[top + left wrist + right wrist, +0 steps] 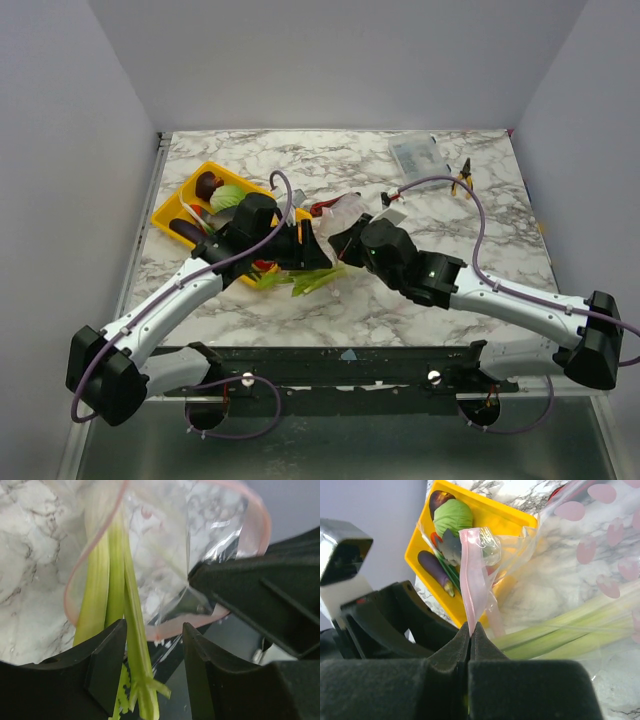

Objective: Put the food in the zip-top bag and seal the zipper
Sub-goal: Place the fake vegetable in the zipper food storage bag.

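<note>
The clear zip-top bag (165, 545) hangs open, its pink zipper (260, 515) forming a loop. Long green celery stalks (112, 580) reach through that mouth into the bag. Their cut ends lie between the fingers of my left gripper (154, 655), which is open and not squeezing them. My right gripper (470, 627) is shut on the pink zipper strip (472, 575) at the bag's mouth edge. In the top view both grippers, left (300, 250) and right (340, 240), meet at the bag (347, 208), and the stalks (312, 281) stick out toward the near side.
A yellow tray (172, 210) at the left holds a green cabbage (452, 515), a purple eggplant (435, 567), a grey fish (451, 545) and other toys. A rigid clear box (418, 153) and a small hand tool (463, 178) lie at the back right.
</note>
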Tool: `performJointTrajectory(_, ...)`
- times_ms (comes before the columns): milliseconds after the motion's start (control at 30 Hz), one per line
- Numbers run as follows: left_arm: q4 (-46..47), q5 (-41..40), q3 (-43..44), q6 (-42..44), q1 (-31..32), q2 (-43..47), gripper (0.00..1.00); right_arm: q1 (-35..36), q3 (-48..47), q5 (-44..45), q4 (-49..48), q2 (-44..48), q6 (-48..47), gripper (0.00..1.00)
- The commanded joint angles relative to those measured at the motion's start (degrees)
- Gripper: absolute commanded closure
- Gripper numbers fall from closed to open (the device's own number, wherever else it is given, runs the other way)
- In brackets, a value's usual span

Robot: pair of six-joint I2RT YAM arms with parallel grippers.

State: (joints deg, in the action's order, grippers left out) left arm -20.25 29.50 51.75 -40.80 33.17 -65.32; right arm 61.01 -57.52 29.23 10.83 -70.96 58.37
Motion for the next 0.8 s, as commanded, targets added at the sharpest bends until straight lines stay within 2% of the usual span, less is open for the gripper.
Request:
performJointTrajectory(0,-11.87,-0.02,2.65,10.07,2.08,0.54,0.51,-0.10,-0.49,1.65,-1.53,-0.54,-1.96,1.00)
performJointTrajectory(133,-19.13,-5.81,5.11,14.98,2.85,-0.24,0.49,-0.03,0.63,-0.15,-2.84,-1.20,-3.63,1.00)
performJointTrajectory(200,-18.00,-6.46,4.18,15.01,2.84,2.03,0.48,-0.10,1.00,-0.61,-3.19,-1.62,-4.12,1.00)
performJointTrajectory(267,-14.67,-5.97,2.52,13.69,2.86,6.31,0.26,-0.06,0.92,-0.87,-2.89,-1.93,-4.59,1.00)
performJointTrajectory(300,-13.61,-6.23,2.25,13.18,2.81,8.08,0.21,-0.09,0.84,-0.93,-2.71,-1.84,-4.78,1.00)
performJointTrajectory(467,-16.58,-13.22,2.91,12.08,2.11,12.91,0.20,-0.06,0.75,-1.18,-2.14,-0.50,-5.90,1.00)
performJointTrajectory(500,-17.23,-14.44,2.31,11.62,1.55,13.51,0.17,-0.10,0.49,-1.36,-2.01,-0.22,-6.33,1.00)
performJointTrajectory(600,-16.84,-9.18,-0.69,10.53,-2.39,13.55,0.05,-0.08,-0.17,-1.98,-1.95,0.50,-6.64,1.00)
performJointTrajectory(767,-11.62,1.36,-5.27,8.52,-4.16,12.68,0.05,-0.09,-0.90,-3.43,-2.11,1.21,-6.27,1.00)
